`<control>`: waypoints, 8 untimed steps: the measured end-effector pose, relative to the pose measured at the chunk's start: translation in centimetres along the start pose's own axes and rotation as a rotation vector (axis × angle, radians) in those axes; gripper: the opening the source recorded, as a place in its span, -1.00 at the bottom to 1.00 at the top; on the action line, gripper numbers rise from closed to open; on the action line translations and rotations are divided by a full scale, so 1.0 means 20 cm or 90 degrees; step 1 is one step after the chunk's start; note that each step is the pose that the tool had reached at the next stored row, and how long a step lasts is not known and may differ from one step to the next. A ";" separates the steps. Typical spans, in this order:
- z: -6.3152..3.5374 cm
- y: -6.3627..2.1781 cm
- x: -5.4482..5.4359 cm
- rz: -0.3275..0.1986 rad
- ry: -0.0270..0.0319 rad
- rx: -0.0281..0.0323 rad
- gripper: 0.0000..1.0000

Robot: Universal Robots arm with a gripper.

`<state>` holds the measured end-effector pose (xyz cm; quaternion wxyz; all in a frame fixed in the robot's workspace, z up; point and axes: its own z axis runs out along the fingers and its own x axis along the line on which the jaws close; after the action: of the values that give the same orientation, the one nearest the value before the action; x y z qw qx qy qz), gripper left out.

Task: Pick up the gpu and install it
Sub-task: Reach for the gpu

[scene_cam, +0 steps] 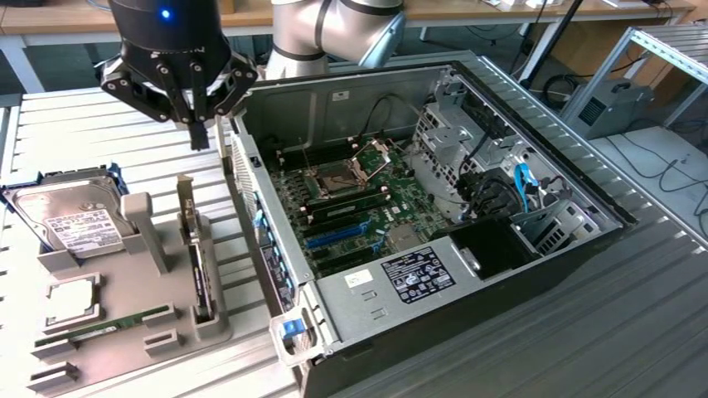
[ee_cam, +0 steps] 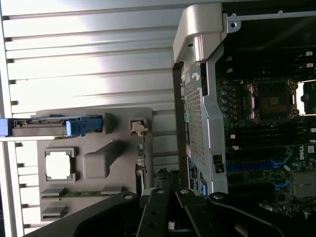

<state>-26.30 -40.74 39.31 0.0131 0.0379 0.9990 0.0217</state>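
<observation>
Gpu: thin flat black expansion card [scene_cam: 196,265] with a pale metal bracket strip at one end, standing on its edge in a slot of the grey moulded holder [scene_cam: 133,348].
Where it sits: on the side of the holder nearest the open grey metal computer case [scene_cam: 332,332], just beside the case's perforated wall but not touching it.
Long axis: runs along that wall, bracket end at the far side in the exterior view, other end toward the holder's near edge.
Claw: black two-finger gripper [scene_cam: 199,133], fingers pressed together, carrying nothing.
Claw to card: it hangs above the ribbed metal table [scene_cam: 99,133], higher than the card and roughly over its length, slightly to the case side.
Neighbours on the holder: silver hard drive with a white label [scene_cam: 69,222] and narrow green memory stick [scene_cam: 105,323], both further from the case.
Progress, as judged: card not yet picked up.
</observation>
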 end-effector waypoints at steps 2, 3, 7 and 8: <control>0.000 -0.005 0.00 0.000 0.0000 0.0000 -0.79; 0.000 -0.008 0.00 0.000 0.0000 0.0000 -0.79; 0.000 -0.017 0.00 0.000 0.0000 0.0000 -0.79; 0.000 -0.019 0.00 0.000 0.0000 0.0000 -0.79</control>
<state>-26.31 -41.12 39.30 0.0131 0.0378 0.9990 0.0217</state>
